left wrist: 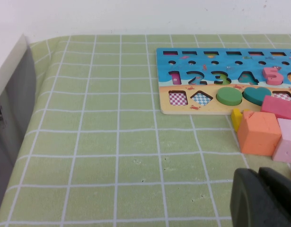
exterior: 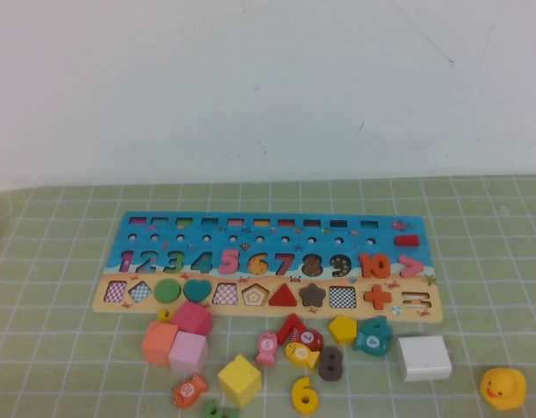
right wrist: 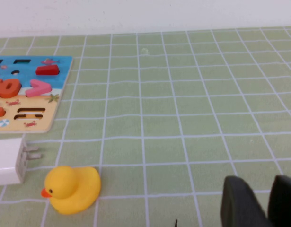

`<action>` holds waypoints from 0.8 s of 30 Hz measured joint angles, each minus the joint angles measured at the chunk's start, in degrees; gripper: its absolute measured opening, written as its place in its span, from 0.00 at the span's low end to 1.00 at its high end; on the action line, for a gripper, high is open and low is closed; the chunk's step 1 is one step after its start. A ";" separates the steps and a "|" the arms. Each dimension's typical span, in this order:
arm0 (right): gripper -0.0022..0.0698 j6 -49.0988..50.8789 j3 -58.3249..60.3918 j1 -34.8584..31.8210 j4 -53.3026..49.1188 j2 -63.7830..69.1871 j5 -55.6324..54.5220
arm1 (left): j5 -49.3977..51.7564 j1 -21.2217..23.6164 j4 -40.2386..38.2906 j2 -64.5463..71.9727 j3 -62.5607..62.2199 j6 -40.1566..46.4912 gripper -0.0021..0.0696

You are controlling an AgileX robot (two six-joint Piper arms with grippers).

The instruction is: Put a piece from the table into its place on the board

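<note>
**Yellow 6 waiting on the cloth, both grippers parked raised and empty**

The small flat bright-yellow wooden numeral 6 (exterior: 305,394) lies face up on the pale green grid-marked table cloth (exterior: 67,261), near the front edge, just in front of the dark brown wooden numeral 8 (exterior: 329,363) and just right of the yellow wooden cube (exterior: 240,380). It looks light, rigid and thin, probably smooth-painted, so it may slide or tip if pinched by one edge only. A grip across its narrower upper stem or squarely across the round body, jaws straddling the flat sides from above, seems safest; the close neighbours leave little room for fingers.

Its recess, the orange-backed 6 slot, sits in the blue upper part of the long wooden puzzle board (exterior: 128,228), between the pink 5 and the 7.

The left gripper (left wrist: 261,198) hovers well above the cloth beside the orange block (left wrist: 258,133), fingers together, holding nothing. The right gripper (right wrist: 260,203) hovers near the yellow rubber duck (right wrist: 72,188), slightly parted, also empty.
</note>
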 joint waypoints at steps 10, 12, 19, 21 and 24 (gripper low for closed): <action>0.23 0.00 0.00 0.00 -0.02 0.00 0.00 | 0.00 0.00 0.00 0.00 0.00 0.00 0.03; 0.23 0.00 0.00 0.00 -0.02 0.00 0.00 | 0.00 0.00 0.00 0.00 0.00 0.00 0.03; 0.23 0.00 0.00 0.00 0.95 0.00 0.00 | 0.00 0.00 0.00 0.00 0.00 0.00 0.03; 0.23 0.00 0.00 0.00 4.53 0.00 0.00 | 0.00 0.00 0.00 0.00 0.00 0.00 0.03; 0.23 0.24 0.00 0.00 15.18 0.00 0.14 | 0.00 0.00 0.00 0.00 0.00 0.00 0.03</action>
